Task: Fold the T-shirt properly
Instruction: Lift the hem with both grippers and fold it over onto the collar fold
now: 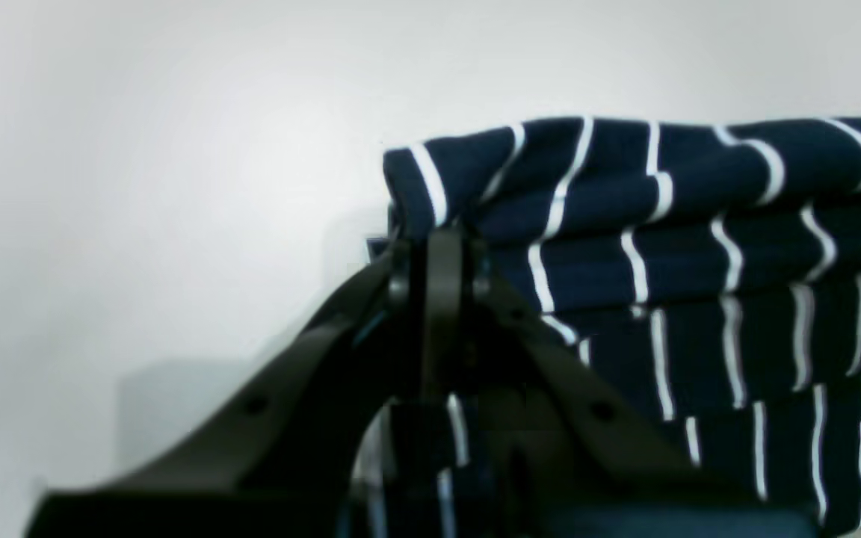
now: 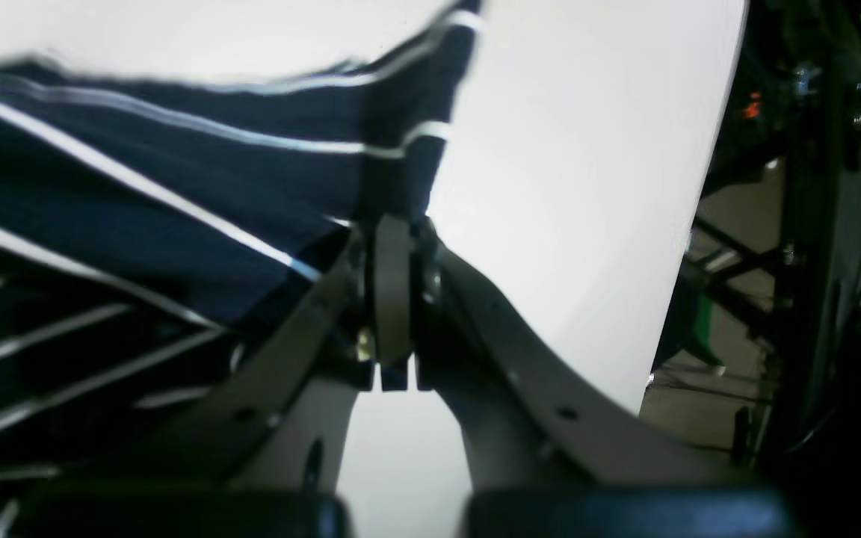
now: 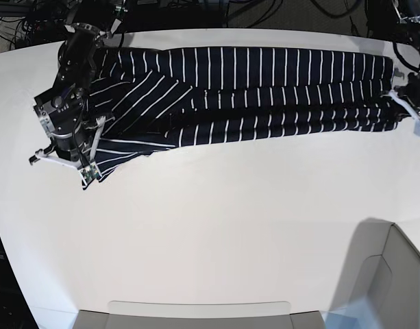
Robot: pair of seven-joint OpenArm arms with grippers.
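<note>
Surface: your white table [image 3: 216,233] carries the whole scene.
T-shirt [image 3: 264,89]: stretched in a long folded band along your table's far edge.
Left gripper [image 1: 442,246]: clamped on the T-shirt's folded corner.
Right gripper [image 2: 393,299]: pinched tight on the opposite fabric edge.

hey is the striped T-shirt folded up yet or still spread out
Partly folded. The T-shirt lies as a long band across the table, stacked layers showing beside the left gripper; it is not yet a compact fold.
</note>
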